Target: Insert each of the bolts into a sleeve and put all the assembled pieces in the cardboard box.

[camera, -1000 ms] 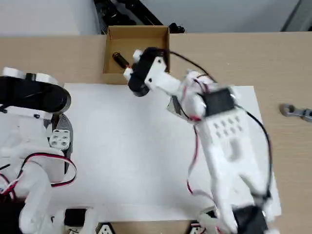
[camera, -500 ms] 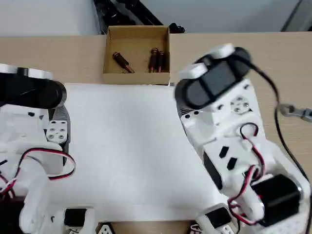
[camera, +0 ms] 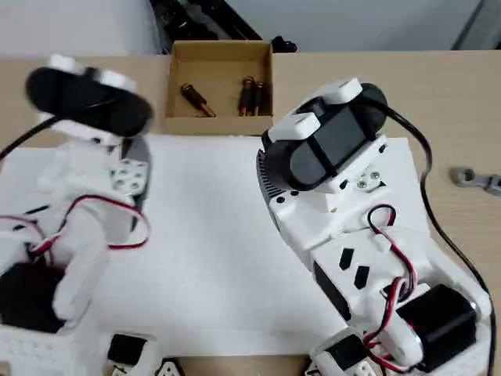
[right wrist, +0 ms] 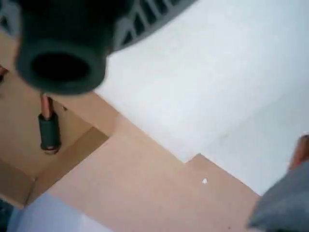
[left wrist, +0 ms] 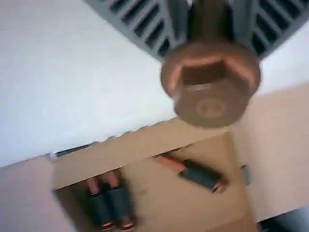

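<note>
Three assembled pieces [camera: 196, 98] already lie in the cardboard box [camera: 219, 125] at the far edge of the table [camera: 438, 86]. One lies slanted in the left half, and two lie side by side, touching, in the right half. One more pair is in hand but not yet joined. The left gripper [left wrist: 208, 29] has its ribbed fingers closed on the shank of a copper-coloured bolt [left wrist: 210, 84], whose socket head points back at the wrist camera, with the box beyond it. The right gripper [right wrist: 91, 19] is clamped around a black sleeve [right wrist: 60, 65], whose open bore also faces its own camera, near the box's right-hand corner. In my judgement the work is well past halfway. What remains is to bring this bolt and sleeve together, push one into the other, and drop the result in with the rest. Whether other loose parts wait elsewhere I cannot tell. From above, the left arm [camera: 86, 106] stands over the left edge of a white sheet [camera: 211, 235] that covers the near and middle part of the light wooden table, and the right arm [camera: 329, 145] rises over its right side. A small wrench [camera: 472, 178] lies on bare wood at the far right, well apart from the box. Dark equipment [camera: 196, 19] and a pale wall [camera: 352, 19] stand behind the table.
</note>
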`<state>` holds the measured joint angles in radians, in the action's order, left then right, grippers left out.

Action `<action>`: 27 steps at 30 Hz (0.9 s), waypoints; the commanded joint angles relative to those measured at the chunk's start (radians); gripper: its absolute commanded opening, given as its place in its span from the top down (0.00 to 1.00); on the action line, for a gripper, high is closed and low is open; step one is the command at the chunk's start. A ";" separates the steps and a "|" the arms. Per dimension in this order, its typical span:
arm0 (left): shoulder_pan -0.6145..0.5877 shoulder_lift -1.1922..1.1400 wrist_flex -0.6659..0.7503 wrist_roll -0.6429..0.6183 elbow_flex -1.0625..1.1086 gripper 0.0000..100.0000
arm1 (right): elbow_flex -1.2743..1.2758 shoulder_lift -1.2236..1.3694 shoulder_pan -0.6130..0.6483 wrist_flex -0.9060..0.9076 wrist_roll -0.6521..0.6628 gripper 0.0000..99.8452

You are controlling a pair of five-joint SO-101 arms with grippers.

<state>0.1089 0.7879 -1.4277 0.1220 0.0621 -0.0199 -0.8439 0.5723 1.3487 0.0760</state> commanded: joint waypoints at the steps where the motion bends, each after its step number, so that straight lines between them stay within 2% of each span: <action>1: 0.052 -0.028 0.087 0.000 -0.010 0.99 | 0.058 -0.013 0.005 -0.021 -0.011 1.00; 4: 0.080 -0.041 0.138 0.000 -0.010 0.99 | 0.183 -0.019 0.005 -0.030 -0.012 1.00; 11: 0.095 -0.043 0.180 0.003 -0.010 0.99 | 0.384 -0.073 0.005 -0.206 -0.005 1.00; 22: 0.094 -0.041 0.180 0.003 -0.010 0.99 | 0.408 -0.159 0.007 -0.255 -0.017 1.00; 27: 0.094 -0.040 0.175 0.005 -0.010 0.99 | 0.408 -0.217 0.004 -0.274 -0.207 1.00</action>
<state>0.1979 0.7465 -1.2820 0.1220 0.0621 0.3959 -1.0188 0.5723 1.1078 -0.0345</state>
